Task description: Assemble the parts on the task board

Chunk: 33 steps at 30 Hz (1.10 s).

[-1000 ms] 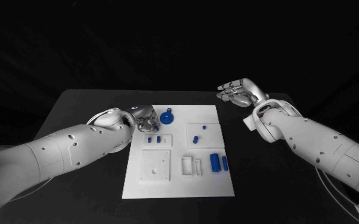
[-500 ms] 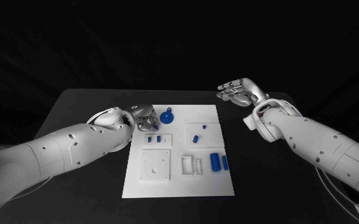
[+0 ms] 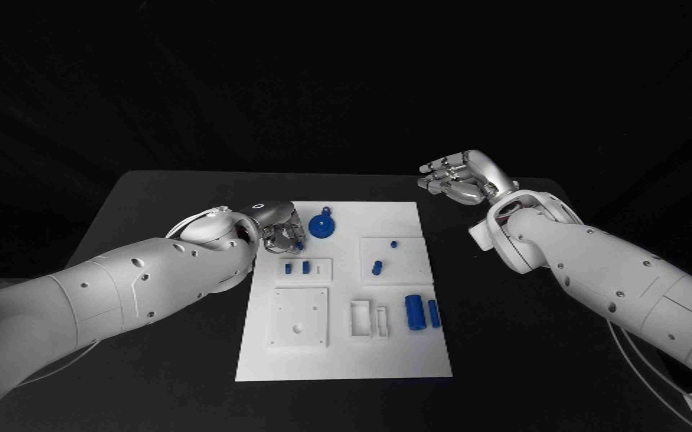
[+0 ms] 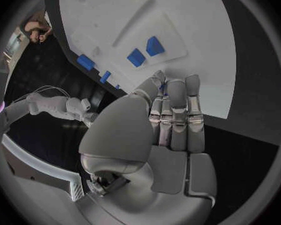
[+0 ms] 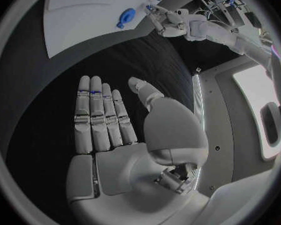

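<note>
Two white arms reach over the black table (image 3: 159, 362), one from each side of the white task board (image 3: 404, 362) that lies flat in the middle.

On the left, the left hand (image 3: 277, 233) sits at the board's upper left corner. From the left wrist view its fingers (image 4: 176, 117) lie straight and pressed side by side, the thumb drawn in beside them, and a small blue part is held between thumb and fingers; the fingertips reach the board's edge, though whether they touch it I cannot tell.

Just right of that hand lies one large blue teardrop part (image 3: 323, 224), flat on the board's far end. Nearer, two small blue pegs (image 3: 296, 269) stand side by side in a raised rectangular block. Below that block sits one plain white square plate (image 3: 300, 319) with small holes. Toward the middle, one tiny blue stud (image 3: 391, 246) and one short blue cylinder (image 3: 376, 269) share another raised block. Below them are two narrow white slots (image 3: 369, 319), and beside those two blue cylinders (image 3: 423, 313) lying flat close together.

On the right, the right hand (image 3: 460, 178) is off the board beyond its far right corner. It holds nothing, fingers (image 5: 101, 116) straight and together, thumb set apart.
</note>
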Tool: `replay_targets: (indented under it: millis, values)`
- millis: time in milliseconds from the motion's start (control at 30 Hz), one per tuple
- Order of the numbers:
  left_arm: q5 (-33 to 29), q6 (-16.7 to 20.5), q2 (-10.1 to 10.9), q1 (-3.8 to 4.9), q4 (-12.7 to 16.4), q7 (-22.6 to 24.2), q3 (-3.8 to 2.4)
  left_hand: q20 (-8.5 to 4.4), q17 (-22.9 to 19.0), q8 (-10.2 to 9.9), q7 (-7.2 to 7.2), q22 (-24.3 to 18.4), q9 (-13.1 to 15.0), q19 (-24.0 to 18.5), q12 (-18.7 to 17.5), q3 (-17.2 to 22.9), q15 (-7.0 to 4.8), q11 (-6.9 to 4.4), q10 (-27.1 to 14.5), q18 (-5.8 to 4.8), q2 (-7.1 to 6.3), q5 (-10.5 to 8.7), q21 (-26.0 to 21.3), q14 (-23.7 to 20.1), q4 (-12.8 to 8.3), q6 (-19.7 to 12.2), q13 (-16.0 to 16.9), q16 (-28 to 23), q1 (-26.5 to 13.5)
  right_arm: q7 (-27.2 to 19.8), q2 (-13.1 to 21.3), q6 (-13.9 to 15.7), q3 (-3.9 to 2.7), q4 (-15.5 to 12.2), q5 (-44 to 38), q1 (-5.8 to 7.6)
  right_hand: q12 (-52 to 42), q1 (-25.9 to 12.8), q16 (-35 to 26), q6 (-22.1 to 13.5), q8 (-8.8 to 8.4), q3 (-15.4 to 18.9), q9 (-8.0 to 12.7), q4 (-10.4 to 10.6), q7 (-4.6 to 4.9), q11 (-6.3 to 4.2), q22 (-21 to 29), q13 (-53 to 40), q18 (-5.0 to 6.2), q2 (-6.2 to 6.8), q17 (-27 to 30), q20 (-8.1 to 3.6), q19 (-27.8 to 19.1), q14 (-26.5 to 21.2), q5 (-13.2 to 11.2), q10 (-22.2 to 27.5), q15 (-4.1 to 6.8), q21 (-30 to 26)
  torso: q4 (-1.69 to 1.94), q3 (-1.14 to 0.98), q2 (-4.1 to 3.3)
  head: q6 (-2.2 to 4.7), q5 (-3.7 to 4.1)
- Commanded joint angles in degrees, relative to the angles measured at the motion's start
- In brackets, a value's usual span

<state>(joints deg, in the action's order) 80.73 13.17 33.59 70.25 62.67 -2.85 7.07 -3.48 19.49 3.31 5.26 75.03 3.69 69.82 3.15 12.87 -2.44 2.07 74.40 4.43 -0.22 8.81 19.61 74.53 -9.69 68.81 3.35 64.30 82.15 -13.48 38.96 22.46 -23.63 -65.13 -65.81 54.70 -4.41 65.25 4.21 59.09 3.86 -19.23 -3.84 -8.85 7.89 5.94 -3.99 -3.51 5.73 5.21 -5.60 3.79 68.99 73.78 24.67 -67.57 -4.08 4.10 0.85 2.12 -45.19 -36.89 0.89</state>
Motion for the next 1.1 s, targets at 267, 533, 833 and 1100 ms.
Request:
replay_targets:
  millis: [267,533,833,1100]
  values:
    - [0.07,-1.31,-0.26,-0.12,0.22,0.14,0.04,0.01,0.05,0.25,0.17,1.10,0.07,-0.51,0.20,-0.12,0.04,0.24,0.26,0.94,0.36,-0.09,0.32,0.24,-0.37,0.24,0.05,-0.36,0.04,-0.74,-0.15,-0.77,-0.03,0.08,0.22,-0.03,0.29,-0.02,-0.21,0.15,-0.26,-0.22,0.05,0.16,0.22,0.07,0.08,0.08,0.22,0.38,0.06,0.20,-0.21,0.20,0.31,0.46,-0.12,0.01,-0.08,-0.06,0.00,-0.04,-0.11]
    - [-0.18,-2.10,-0.33,-0.39,0.26,-0.27,0.17,0.01,0.03,0.24,0.19,1.06,0.06,-0.59,0.19,-0.17,0.05,0.28,0.11,0.91,0.37,-0.17,0.32,0.18,-0.42,0.11,0.05,-0.46,-0.05,-0.76,-0.12,-0.74,-0.03,0.14,0.24,-0.03,0.30,-0.15,-0.21,0.17,-0.27,-0.32,0.06,0.07,0.22,0.08,0.09,0.08,0.22,0.34,0.08,0.20,-0.21,0.20,0.33,0.47,-0.13,0.00,-0.07,-0.04,-0.03,-0.21,0.06]
    - [-0.11,-2.03,-0.46,-0.52,0.07,-0.57,0.36,0.05,-0.02,0.24,0.24,1.08,0.06,-0.72,0.21,-0.25,0.10,0.34,-0.03,0.90,0.28,-0.27,0.30,0.07,-0.52,-0.11,0.06,-0.66,-0.06,-0.78,-0.12,-0.76,-0.03,0.15,0.26,-0.03,0.29,-0.19,-0.21,0.17,-0.26,-0.26,0.05,0.09,0.22,0.08,0.09,0.08,0.22,0.36,0.09,0.21,-0.23,0.18,0.35,0.48,-0.14,-0.01,-0.02,-0.02,-0.05,-0.30,0.18]
    - [0.29,-1.07,-0.60,-0.62,-0.12,-0.28,0.80,0.05,0.00,0.23,0.25,1.08,0.04,-0.72,0.21,-0.39,0.09,0.36,0.01,0.88,0.01,-0.49,0.31,0.03,-0.67,-0.32,0.05,-0.68,0.00,-0.79,-0.18,-0.80,-0.03,0.26,0.28,-0.03,0.29,-0.19,-0.21,0.17,-0.26,-0.26,0.05,0.09,0.22,0.08,0.09,0.08,0.22,0.36,0.09,0.21,-0.23,0.18,0.35,0.48,-0.14,-0.01,0.01,0.03,-0.09,-0.44,0.18]
